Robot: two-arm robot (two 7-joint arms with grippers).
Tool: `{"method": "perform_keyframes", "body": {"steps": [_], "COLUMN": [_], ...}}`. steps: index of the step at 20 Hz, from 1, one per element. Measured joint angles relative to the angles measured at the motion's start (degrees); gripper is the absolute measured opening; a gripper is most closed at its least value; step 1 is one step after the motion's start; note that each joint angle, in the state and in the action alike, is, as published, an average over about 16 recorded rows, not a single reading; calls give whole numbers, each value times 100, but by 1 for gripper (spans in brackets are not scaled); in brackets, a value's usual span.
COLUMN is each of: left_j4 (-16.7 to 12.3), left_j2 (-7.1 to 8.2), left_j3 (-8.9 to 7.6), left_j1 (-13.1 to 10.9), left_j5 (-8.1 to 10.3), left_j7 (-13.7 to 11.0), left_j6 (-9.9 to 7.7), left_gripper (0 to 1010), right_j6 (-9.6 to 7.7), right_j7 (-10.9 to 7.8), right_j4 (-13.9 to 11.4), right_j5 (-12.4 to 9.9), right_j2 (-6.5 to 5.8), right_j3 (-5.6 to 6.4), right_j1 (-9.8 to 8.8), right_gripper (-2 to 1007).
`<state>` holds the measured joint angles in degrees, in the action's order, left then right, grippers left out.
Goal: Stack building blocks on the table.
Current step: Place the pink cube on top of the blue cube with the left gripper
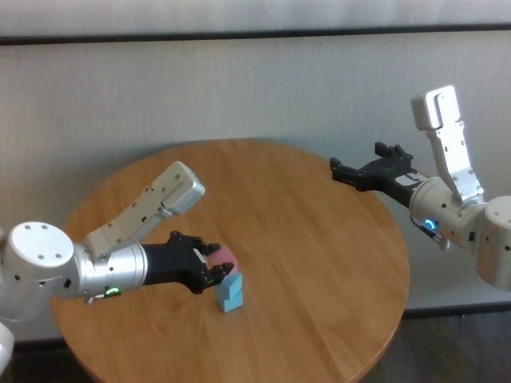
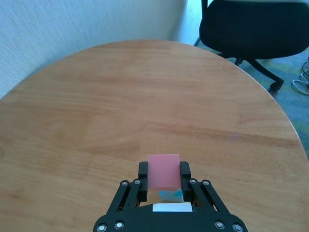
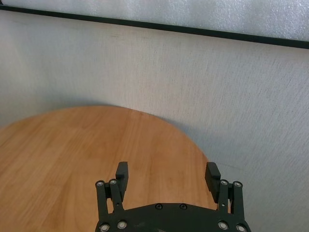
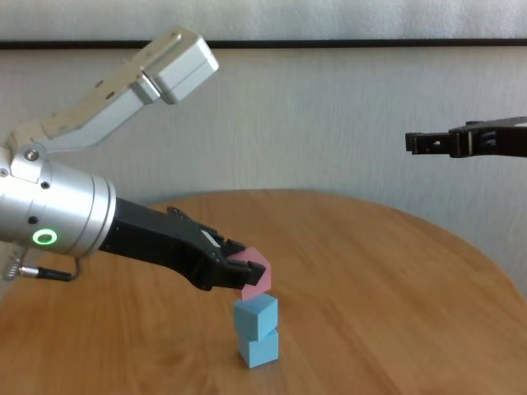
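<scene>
Two light blue building blocks (image 4: 257,331) stand stacked one on the other near the front of the round wooden table (image 1: 303,239). The stack (image 1: 231,292) sits just to the right of my left gripper (image 1: 214,265). That gripper (image 4: 245,275) is shut on the pink block (image 4: 255,272) and holds it just above the stack's upper cube, slightly left of it. In the left wrist view the pink block (image 2: 163,170) sits between the fingers (image 2: 143,171), with a bit of blue (image 2: 170,195) showing beneath. My right gripper (image 1: 363,169) hovers open and empty over the table's far right edge.
A black office chair (image 2: 256,29) stands on the floor beyond the table's edge in the left wrist view. A pale wall (image 1: 255,88) runs behind the table.
</scene>
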<state>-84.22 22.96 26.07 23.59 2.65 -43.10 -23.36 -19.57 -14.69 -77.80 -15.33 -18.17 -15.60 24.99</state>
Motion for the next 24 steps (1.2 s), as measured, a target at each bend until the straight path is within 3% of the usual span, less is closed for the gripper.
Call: {"method": "perform_keyframes", "body": {"steps": [15,24], "left_j4": [150,213], "left_j2": [65,109], "left_j3": [194,329], "left_j1": [207,303], "left_j5": [175,273], "left_j7": [10,36], "left_j6": [-194,-205], "left_gripper": [392,392], "right_j6": [0,0], "right_j7": [0,0], "right_j4": [0,0], "right_j5": [0,0], "right_j2": [0,0], "right_j3": [0,0], "right_j1": [0,0], "right_gripper": [1004,1005]}}
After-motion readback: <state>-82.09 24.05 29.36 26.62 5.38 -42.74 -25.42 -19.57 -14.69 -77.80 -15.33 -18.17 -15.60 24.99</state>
